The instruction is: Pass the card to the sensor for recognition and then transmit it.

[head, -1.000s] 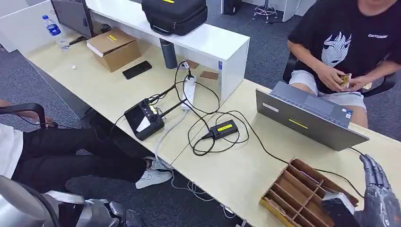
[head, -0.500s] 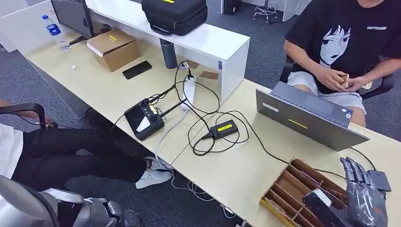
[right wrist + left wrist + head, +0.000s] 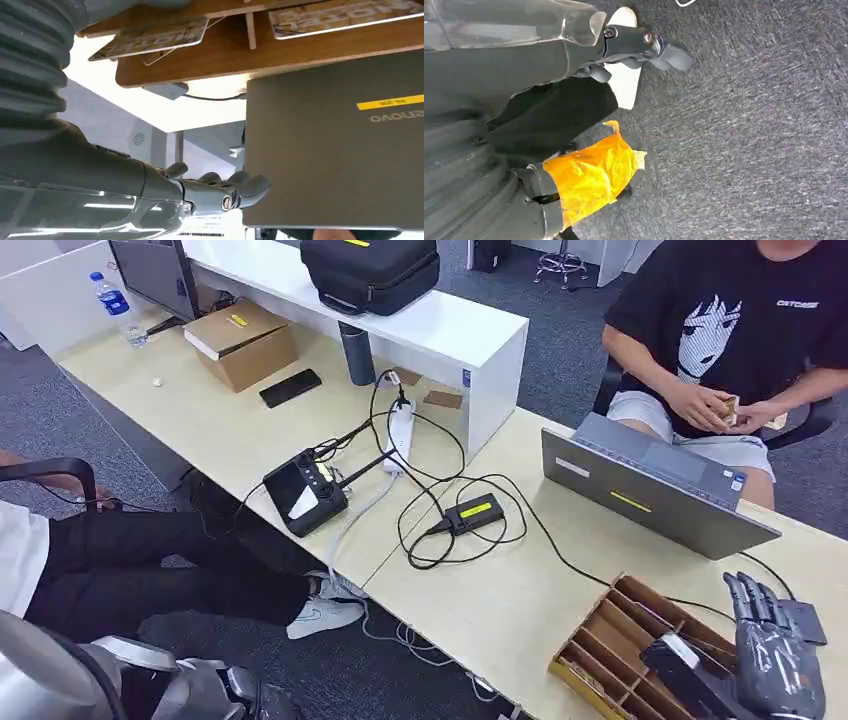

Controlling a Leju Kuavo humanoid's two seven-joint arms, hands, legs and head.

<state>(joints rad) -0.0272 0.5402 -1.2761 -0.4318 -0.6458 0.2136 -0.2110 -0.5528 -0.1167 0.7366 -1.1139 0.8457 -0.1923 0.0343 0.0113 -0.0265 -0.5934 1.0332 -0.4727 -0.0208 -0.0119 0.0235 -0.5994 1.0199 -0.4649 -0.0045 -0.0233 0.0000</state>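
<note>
A wooden slotted card tray lies at the table's near right corner, and patterned cards lie in its slots in the right wrist view. My right hand hovers over the tray's right end with its fingers stretched out and nothing in them. A flat grey pad with a cable lies just beyond that hand. My left hand hangs low beside me over the carpet and holds nothing.
A grey laptop stands open behind the tray. Behind it a seated person in a black shirt holds small cards. Cables, a black box with a yellow label and a black controller lie mid-table. Another person's legs are at left.
My right hand has moved left over the tray's end; in the last half second it barely moved. The left arm is still.
</note>
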